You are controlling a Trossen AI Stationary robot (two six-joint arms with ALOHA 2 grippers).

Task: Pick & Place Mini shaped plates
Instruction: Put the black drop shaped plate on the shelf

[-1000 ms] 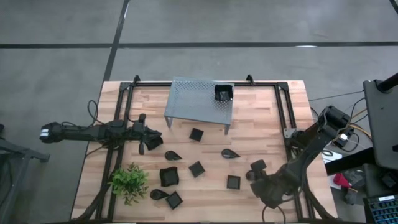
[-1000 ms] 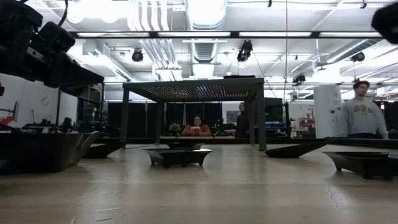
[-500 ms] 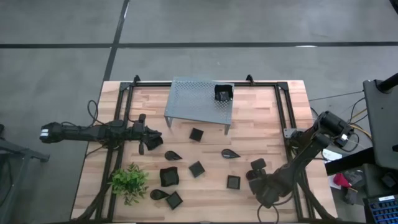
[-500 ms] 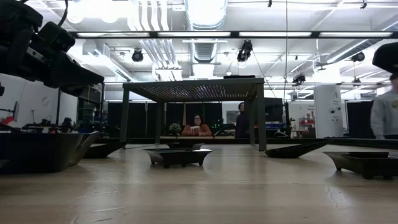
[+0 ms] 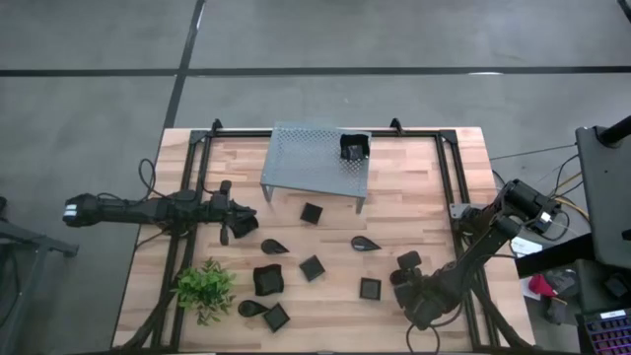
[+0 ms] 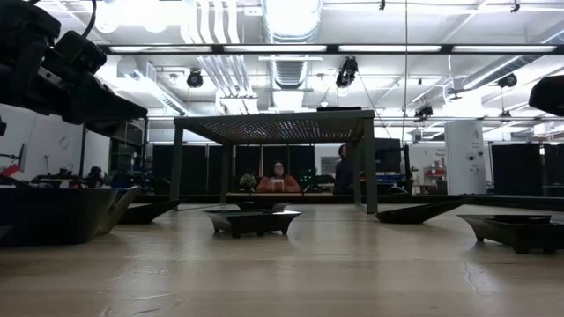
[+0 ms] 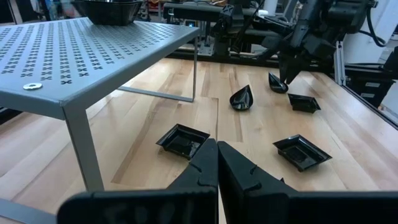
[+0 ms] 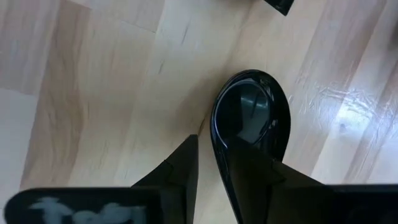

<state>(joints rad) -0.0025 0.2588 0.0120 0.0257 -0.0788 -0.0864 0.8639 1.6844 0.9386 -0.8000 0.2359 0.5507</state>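
From above we see only the right arm's bulk over a glossy teardrop plate (image 5: 408, 261) on the worktop (image 5: 414, 187). Its wrist camera shows more: the right fingers (image 8: 211, 163) parted, straddling that plate's (image 8: 250, 121) rim. The left fingers (image 7: 216, 163) stay pressed together, empty, a square plate (image 7: 183, 140) just ahead beside the rack (image 7: 81, 50).
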